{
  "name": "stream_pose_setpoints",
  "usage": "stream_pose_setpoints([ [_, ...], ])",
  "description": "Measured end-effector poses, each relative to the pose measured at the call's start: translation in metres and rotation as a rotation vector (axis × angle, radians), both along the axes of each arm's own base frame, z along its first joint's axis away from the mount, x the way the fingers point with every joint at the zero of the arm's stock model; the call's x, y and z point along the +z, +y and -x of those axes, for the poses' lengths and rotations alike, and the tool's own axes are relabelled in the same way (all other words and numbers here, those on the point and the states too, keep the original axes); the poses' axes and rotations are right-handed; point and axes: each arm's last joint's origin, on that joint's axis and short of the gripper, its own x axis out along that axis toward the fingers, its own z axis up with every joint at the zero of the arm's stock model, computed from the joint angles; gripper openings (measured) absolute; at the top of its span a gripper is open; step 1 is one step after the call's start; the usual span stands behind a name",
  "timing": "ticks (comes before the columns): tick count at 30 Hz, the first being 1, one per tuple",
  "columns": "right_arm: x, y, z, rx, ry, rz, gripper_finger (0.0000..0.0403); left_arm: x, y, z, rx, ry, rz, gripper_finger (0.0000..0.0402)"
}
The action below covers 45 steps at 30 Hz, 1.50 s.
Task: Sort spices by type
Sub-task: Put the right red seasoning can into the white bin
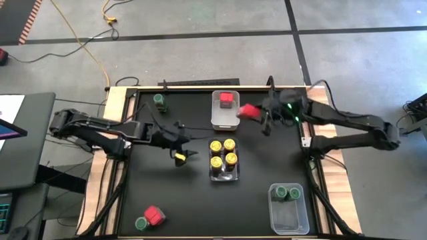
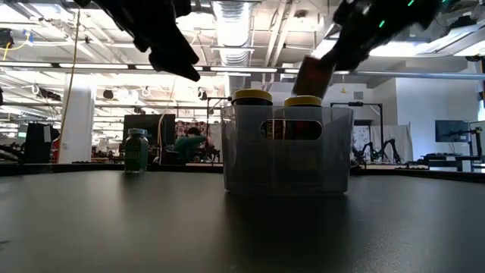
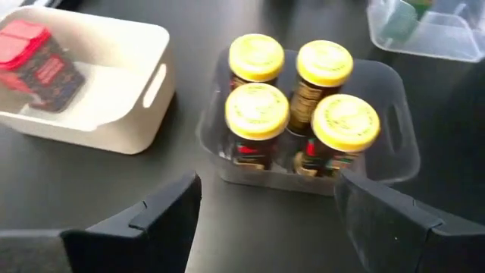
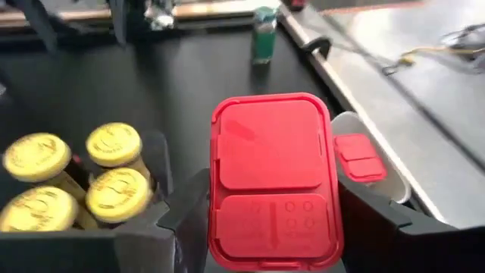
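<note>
A: Pinching what, in the right hand [image 1: 253,114]?

B: A red square-topped container [image 4: 270,178], clamped by its sides and lifted clear of the table [image 1: 167,193] — just right of the white bin [image 1: 215,121], with another red one [image 1: 227,100] already inside. Held there, most likely, for dropping in beside its own kind.

A: And the left hand [image 3: 265,205]?

B: Spread wide, gripping nothing, hanging just left of the clear bin [image 1: 223,179] with the four yellow-lidded jars [image 1: 223,153]. Looks finished with that lot.

A: Green ones?

B: Two green-lidded jars [image 1: 287,193] in the near-right bin [image 1: 288,219]. Kept by type, then — one bin per kind.

A: Anything loose?

B: Yes: a stray green jar [image 1: 159,101] at the far left, plus a second green jar [image 1: 141,224] and a loose red container [image 1: 154,215] side by side at the near left corner. Probably work for the left hand, being on its side.
</note>
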Motion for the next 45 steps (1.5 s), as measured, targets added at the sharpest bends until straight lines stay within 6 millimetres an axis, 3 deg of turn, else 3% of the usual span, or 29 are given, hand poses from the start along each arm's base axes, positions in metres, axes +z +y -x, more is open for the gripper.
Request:
stream_pose_setpoints([
  [6,-0.022,-0.05,-0.024,0.12,0.065,-0.04,0.0244,0.0,0.006,0.0,0.048,-0.005,0.034,0.029],
  [16,-0.031,-0.096,-0.074,0.283,0.132,-0.033,0.0244,0.0,0.007,0.0,0.075,-0.009,0.056,0.029],
  [29,-0.084,-0.106,-0.101,0.305,0.303,-0.052,0.0245,0.0,0.011,0.0,0.097,-0.004,0.013,0.029],
  [38,-0.106,-0.112,-0.109,0.264,0.353,-0.038,0.0245,-0.001,0.012,0.0,0.1,0.004,0.013,0.029],
  [45,-0.108,-0.114,-0.111,0.236,0.363,-0.014,0.0245,-0.001,0.013,0.0,0.103,0.004,0.013,0.029],
])
